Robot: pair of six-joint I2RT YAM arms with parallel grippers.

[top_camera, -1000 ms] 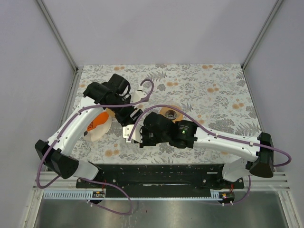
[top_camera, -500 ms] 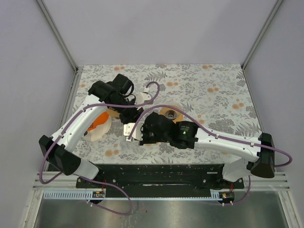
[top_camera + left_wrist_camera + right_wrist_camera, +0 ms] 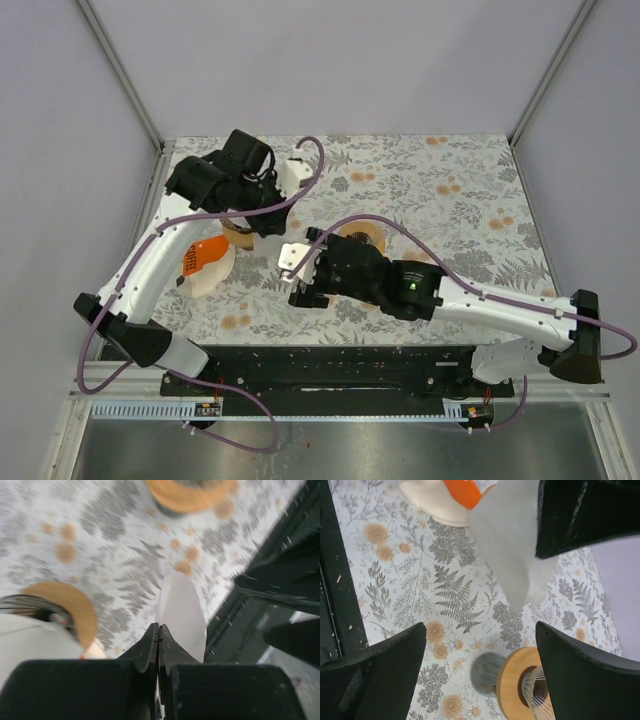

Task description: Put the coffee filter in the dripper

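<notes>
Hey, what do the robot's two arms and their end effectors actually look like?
The left arm and right arm both have white links with bulky black joints and bases. A purple cable loops along each. A small green light glows on the right arm's wrist housing. The left end effector and right end effector each carry two black, wedge-shaped fingers.

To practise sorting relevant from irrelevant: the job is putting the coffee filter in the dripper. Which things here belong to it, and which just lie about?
Job: paper coffee filter, pinched in the left fingers; dripper with wooden collar.
Lying about: flat pack of cream coffee filters with an orange label; wooden disc beside it, purpose unclear.
</notes>
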